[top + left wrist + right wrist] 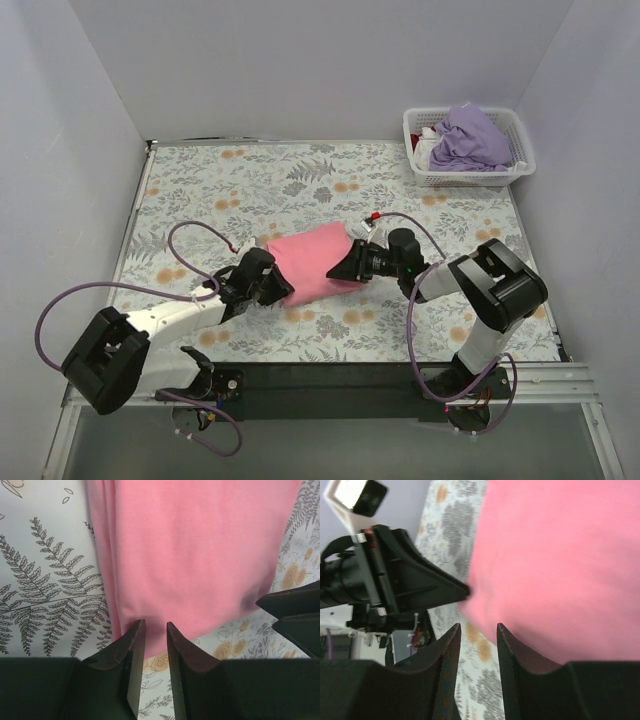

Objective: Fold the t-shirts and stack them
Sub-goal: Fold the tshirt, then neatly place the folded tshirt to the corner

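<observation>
The salmon pink t-shirt (315, 262) is shown lying in a compact folded bundle near the middle of the floral tablecloth (250, 180), with its long axis set obliquely across the table. It is flanked by both arms. The left gripper (283, 291) is placed at the shirt's near-left edge and the right gripper (337, 271) at its right edge.

In the left wrist view, the fingers (131, 652) are seen drawn close together with only a narrow slot between them. Their tips are laid over the hem of the pink cloth, and it cannot be told whether fabric is pinched there. In the right wrist view, the jaws are held partly apart at the shirt's border. Patterned tablecloth is visible through the gap, and nothing is seen gripped. The left gripper's tip is seen touching the opposite edge of the bundle.

The lavender purple t-shirt (472, 135) is shown crumpled in the white lattice basket (470, 179) at the far right corner of the table, well apart from both grippers. Some white and dark red cloth is seen beside it in the basket.
</observation>
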`<state>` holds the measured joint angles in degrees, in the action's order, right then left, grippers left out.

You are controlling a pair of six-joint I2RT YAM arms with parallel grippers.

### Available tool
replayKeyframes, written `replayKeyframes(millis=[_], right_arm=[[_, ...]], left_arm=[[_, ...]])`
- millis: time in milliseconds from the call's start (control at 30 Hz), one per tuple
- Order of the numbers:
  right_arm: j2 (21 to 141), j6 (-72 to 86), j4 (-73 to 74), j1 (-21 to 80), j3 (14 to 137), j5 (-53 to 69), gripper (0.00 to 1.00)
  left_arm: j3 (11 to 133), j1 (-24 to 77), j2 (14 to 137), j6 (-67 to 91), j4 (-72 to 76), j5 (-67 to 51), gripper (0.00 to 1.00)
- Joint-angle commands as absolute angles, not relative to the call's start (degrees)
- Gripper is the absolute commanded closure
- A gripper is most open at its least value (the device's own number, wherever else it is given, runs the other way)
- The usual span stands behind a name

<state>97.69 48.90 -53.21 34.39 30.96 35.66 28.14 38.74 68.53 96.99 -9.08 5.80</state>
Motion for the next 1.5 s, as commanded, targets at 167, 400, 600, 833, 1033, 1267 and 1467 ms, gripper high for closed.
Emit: replayKeyframes(millis=[167,400,600,833,1033,1267,1467], right_arm=[[103.8,40.7,-51.6,30.8,26.4,35.7,0.59],[93.8,32.7,-33.5,31.0,32.3,33.0,0.56],[88.2,20.7,-7.4,31.5,41.4,19.5,0.49],[88.1,16.1,5.3,31.8,47.1,10.7,0.45],[92.6,15.0,7.6,31.9,51.2,11.2,0.43],[96.9,14.8,8.3,32.3,54.2,14.1,0.43],[99.8,14.9,8.3,33.1,56.2,17.1,0.44]], left_arm=[[23.7,38.8,68.9,101.8,-8.8,6.6,0.85],[29.5,38.8,59.9,97.4,-17.8,12.5,0.68],[38.7,38.8,55.7,86.9,-26.1,24.9,0.49],[45.7,38.8,56.8,73.7,-28.3,36.7,0.35],[44.1,38.8,55.8,70.1,-25.2,40.2,0.35],[40.7,38.7,55.0,70.6,-23.6,41.1,0.35],[40.4,38.2,55.7,70.0,-23.1,40.9,0.35]])
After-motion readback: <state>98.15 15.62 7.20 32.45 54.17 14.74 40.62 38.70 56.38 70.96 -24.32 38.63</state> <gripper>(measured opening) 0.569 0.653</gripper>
